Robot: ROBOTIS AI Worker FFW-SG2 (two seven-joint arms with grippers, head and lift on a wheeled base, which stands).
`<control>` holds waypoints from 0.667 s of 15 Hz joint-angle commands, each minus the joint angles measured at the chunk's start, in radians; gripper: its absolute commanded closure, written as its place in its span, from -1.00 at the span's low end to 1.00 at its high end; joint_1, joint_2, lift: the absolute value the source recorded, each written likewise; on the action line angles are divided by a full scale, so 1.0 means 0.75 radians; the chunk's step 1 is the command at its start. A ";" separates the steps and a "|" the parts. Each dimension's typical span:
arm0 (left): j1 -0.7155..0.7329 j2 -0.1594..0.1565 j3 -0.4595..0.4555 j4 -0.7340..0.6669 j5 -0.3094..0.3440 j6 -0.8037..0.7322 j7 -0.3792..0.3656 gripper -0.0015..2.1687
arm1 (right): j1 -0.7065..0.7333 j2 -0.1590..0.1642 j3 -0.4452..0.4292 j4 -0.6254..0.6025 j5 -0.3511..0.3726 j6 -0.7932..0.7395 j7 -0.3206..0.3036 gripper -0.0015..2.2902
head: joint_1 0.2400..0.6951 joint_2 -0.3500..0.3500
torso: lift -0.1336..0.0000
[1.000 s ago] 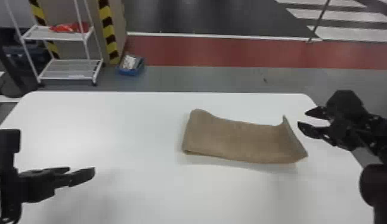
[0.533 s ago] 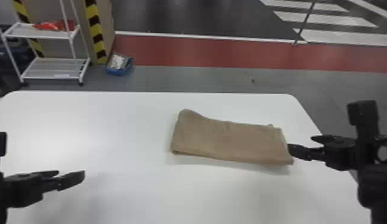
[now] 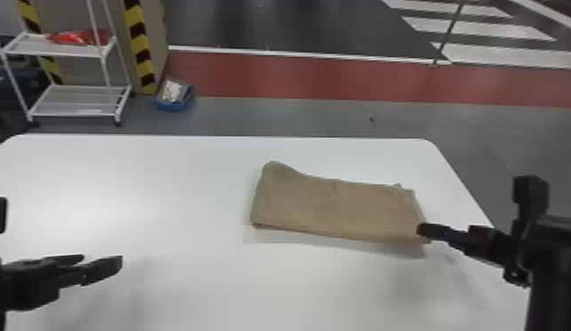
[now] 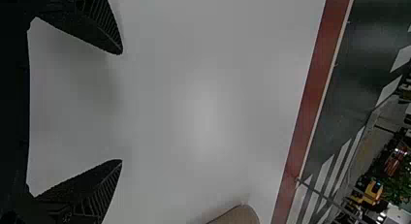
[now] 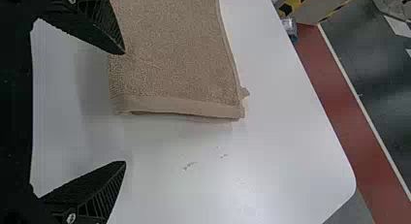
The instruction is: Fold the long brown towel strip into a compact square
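Note:
The brown towel (image 3: 337, 204) lies folded as a rectangle on the white table, right of the middle, its far left corner slightly raised. At the towel's near right corner is my right gripper (image 3: 425, 231); in the right wrist view the same gripper (image 5: 125, 107) stands open, one finger over the towel (image 5: 169, 49) and the other over bare table beside its hemmed end. My left gripper (image 3: 101, 264) is over the table's left part, well away from the towel. In the left wrist view this gripper (image 4: 122, 106) is open with nothing between its fingers, and a rounded towel corner (image 4: 237, 216) shows.
White table (image 3: 187, 273) spreads around the towel, its far edge beyond it and its right edge beneath my right arm. On the floor behind stand a white shelf cart (image 3: 77, 101) and a blue bin (image 3: 174, 99).
My right gripper has come down and closer to the towel's right end. That end, raised a second ago, now lies flatter. The head view has shifted; the left gripper looks nearly unmoved.

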 commanded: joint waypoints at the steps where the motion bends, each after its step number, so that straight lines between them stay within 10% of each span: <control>1: 0.000 0.004 -0.001 0.005 0.000 0.000 -0.002 -0.92 | -0.059 0.002 -0.005 0.089 0.013 -0.043 -0.043 -0.92 | 1.00 -0.39 | -0.86; 10: 0.012 0.015 0.017 0.011 0.004 -0.004 -0.012 -0.92 | -0.184 0.042 0.095 0.302 0.126 -0.272 -0.145 -0.78 | 1.00 -0.32 | -0.86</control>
